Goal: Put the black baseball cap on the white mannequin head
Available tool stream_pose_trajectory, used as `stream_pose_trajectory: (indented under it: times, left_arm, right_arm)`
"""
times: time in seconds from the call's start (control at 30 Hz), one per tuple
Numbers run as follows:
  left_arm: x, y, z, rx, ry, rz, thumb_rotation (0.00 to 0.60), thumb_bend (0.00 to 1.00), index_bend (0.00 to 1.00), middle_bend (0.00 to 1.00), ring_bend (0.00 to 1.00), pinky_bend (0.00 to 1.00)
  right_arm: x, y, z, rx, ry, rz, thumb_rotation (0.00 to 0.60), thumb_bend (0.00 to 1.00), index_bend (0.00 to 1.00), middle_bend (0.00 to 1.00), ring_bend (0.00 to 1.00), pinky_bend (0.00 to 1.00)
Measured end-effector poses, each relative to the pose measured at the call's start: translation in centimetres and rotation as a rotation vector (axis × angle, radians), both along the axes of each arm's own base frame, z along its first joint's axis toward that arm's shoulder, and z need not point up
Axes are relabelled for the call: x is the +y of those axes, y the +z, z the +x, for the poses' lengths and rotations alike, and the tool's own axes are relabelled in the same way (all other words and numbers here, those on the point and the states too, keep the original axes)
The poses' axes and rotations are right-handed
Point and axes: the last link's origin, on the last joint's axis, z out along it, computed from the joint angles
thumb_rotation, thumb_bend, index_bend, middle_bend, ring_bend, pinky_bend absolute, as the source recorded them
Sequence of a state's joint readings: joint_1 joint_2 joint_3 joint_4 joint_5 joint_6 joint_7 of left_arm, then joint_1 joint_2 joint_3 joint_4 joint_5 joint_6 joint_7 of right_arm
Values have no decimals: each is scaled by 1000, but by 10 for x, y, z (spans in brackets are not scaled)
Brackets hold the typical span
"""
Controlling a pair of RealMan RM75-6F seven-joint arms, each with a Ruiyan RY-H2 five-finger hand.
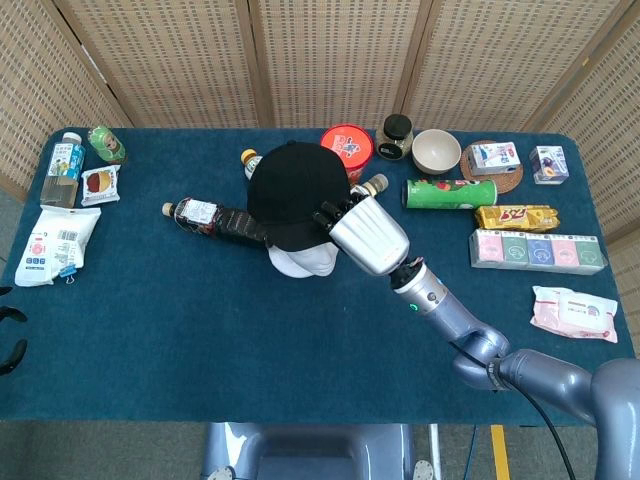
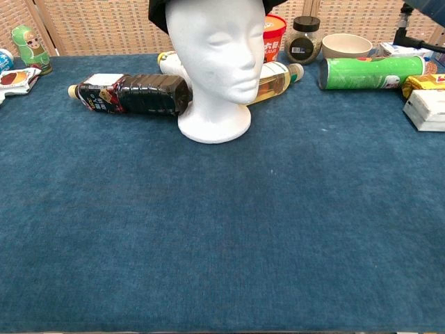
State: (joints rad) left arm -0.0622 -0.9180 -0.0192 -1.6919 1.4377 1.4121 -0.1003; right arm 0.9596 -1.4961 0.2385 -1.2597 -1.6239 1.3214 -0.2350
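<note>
The black baseball cap [image 1: 293, 192] sits on top of the white mannequin head [image 1: 303, 261] at the table's middle, covering most of it from above. My right hand [image 1: 366, 236] is at the cap's right side, and its fingers [image 1: 330, 214] grip the cap's edge. In the chest view the mannequin head [image 2: 214, 62] stands upright facing me, with the cap [image 2: 159, 15] showing only as a dark rim at the top edge. Only dark fingertips of my left hand [image 1: 8, 335] show at the far left edge, apart and holding nothing.
A dark drink bottle [image 1: 215, 218] lies just left of the mannequin head, and a yellow bottle [image 2: 274, 75] lies behind it. A green tube can [image 1: 450, 192], red tub [image 1: 346, 142], jar, bowl [image 1: 436, 150] and snack packs fill the back right. Packets lie at the left edge.
</note>
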Motion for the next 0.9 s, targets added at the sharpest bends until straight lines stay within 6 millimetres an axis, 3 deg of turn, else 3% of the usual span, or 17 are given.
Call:
stream_pose_trajectory:
  times: [0.2,0.63,0.9]
  left_arm:
    - [1,0,1,2,-5,1,600,372,389,161,78,138]
    - [1,1,2,4,-7,2,600,371,389,161,78,138]
    - [1,1,1,3,-6,2,600,372,389,160,78,138]
  right_arm:
    - [0,5,-3,15,-19,4,600,646,582,605,668,735]
    - [0,14,-1,9,-22,6,600,627,466,535,611,694]
    - [0,14,0,25,-29,13,600,571,358,456,536,605]
